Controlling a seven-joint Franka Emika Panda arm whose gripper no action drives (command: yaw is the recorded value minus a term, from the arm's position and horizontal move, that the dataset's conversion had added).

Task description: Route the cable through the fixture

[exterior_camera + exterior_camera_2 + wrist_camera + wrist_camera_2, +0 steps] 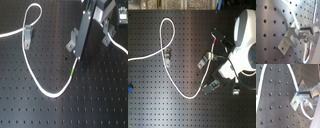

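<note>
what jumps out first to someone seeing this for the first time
The white cable stands out most, snaking across the dark perforated board with a big loop at the second exterior view's upper left. That loop passes through a small metal bracket. Toward the second exterior view's right, the white robot arm reaches down, its gripper on the cable just above a green mark.

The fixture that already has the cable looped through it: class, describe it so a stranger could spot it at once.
Start with the black perforated board and follow the white cable to the first exterior view's upper left, where it forms a tall loop. The small grey metal fixture sits at the loop's base. Unlike the other brackets nearer the gripper, it has the cable crossing at it.
</note>
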